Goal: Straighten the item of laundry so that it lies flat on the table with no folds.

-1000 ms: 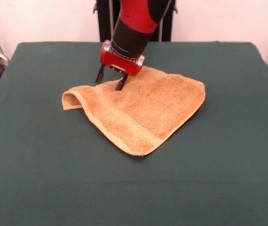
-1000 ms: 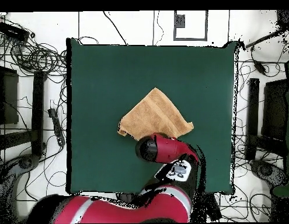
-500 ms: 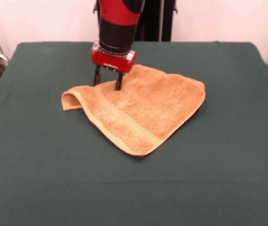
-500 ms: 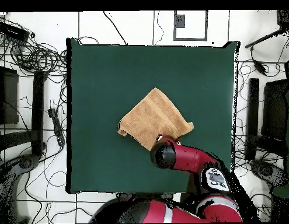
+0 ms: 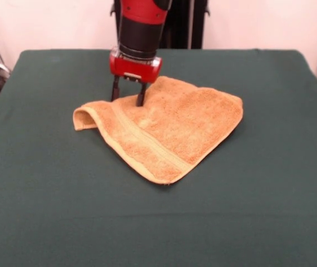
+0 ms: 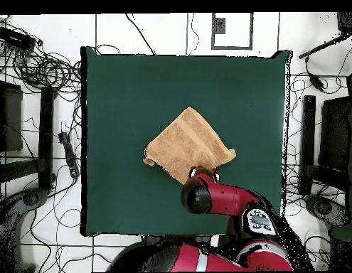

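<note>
Pincer (image 5: 127,94) of the red and black arm (image 5: 139,28) stands nearly upright over the towel's far edge, its two dark fingers (image 5: 114,89) spread apart, with a clear gap between them. One finger comes down just beyond the cloth edge, and the other meets the terry surface; whether any cloth is caught between them cannot be told. In the overhead view the arm's wrist hides the fingers.

One towel (image 5: 167,125) lies near the middle of the desk (image 5: 47,200), a little toward the robot's side in the overhead view (image 6: 187,143). It is orange-tan terry, and it sits as a rough diamond rather than square to the desk edges: in the front view one corner points toward the camera, and its long axis runs from the left-hand corner to the rounded right-hand corner. A flat woven band (image 5: 147,142) runs aslant along the near left edge, from beside the fingers down to the near corner. The left corner (image 5: 86,115) is curled up and over on itself (a small raised loop), so the cloth is not flat there. The right side looks thick and rounded, as if doubled.

Dark green cloth covers the desk. Count: one arm, one pincer, one towel, one desk.
</note>
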